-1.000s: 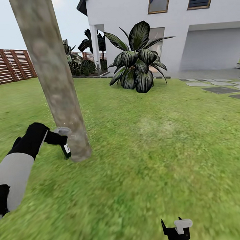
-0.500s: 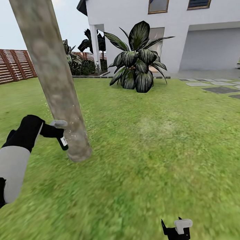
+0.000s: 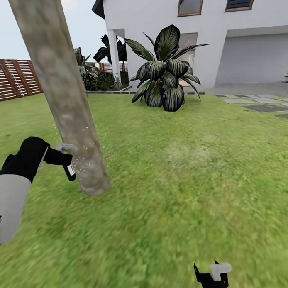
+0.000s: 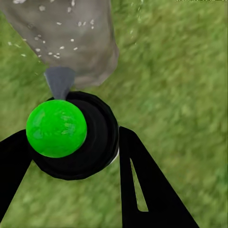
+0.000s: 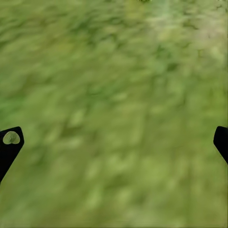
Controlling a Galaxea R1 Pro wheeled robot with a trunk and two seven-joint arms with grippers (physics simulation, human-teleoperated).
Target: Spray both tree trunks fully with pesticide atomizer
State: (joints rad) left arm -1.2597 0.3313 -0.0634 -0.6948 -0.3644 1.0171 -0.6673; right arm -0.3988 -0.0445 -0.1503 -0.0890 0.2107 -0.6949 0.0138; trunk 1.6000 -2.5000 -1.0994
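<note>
The tree trunk (image 3: 72, 121), at ten o'clock on the lawn (image 3: 182, 180), carries pesticide (image 3: 80, 158) specks only near its base; higher bark looks bare, the second tree remains. The left gripper (image 3: 57, 157) pinches the pesticide atomizer (image 3: 69, 168) beside the trunk. The right gripper (image 3: 213, 276) at six o'clock hangs spread, empty.

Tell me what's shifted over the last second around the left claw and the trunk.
The left claw, shut on the pesticide atomizer, has risen a little and drifted to the head view's left, nozzle kept at the tree trunk. Whitish pesticide specks now dot the bark beside it. The right claw, the lawn and the house look unchanged.
</note>
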